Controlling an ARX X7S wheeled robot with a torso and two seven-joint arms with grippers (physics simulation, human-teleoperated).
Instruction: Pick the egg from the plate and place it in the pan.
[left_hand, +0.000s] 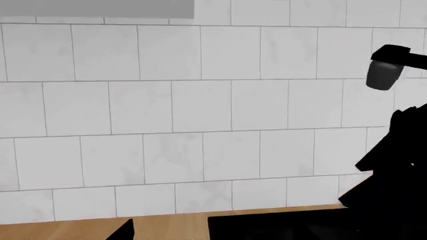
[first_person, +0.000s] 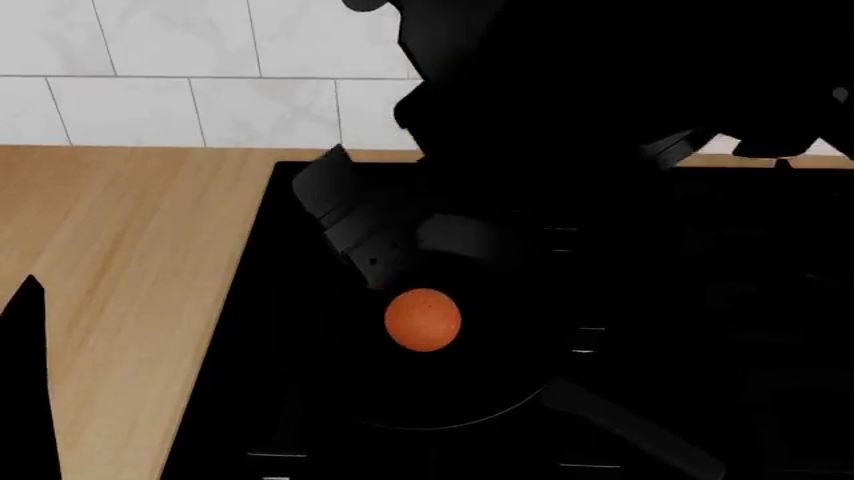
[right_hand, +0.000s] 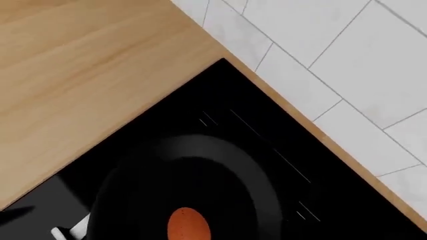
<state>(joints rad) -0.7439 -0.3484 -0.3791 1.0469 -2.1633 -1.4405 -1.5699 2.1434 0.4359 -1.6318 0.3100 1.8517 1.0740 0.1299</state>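
Egg (first_person: 423, 319): small, orange-brown, lying inside the pan (first_person: 441, 395), resting on the pan floor somewhat toward the wall side of centre and touching nothing else that can be made out. In the right wrist view the egg (right_hand: 186, 226) is showing as an oval cut off by the picture edge, so which way its long axis is running cannot be told; from the head it is reading as nearly round. Pan: round, shallow, matte black, sitting on the equally black stovetop (first_person: 287, 330), its rim barely separating from that surface; a short dark handle (first_person: 627, 430) is reaching out from the pan toward the robot's side and to its right. Stovetop: flat, black, set flush into a light wooden counter (first_person: 120, 260), thin white markings (right_hand: 217, 119) showing near one corner. Counter: warm timber grain, running back to a wall of white rectangular tiles (first_person: 200, 60) with grey joints. Right arm (first_person: 400, 225): a black bulk hanging over the far side of the pan, close above the egg and apart from it; its jaws are lost in black against black, so whether they are wide or narrow cannot be told. Left arm: its own dark fingertips are showing at the bottom edge of the left wrist view; its camera is facing the tiled wall (left_hand: 167, 110), the counter edge and a grey-and-black fitting (left_hand: 387, 70) at one side.
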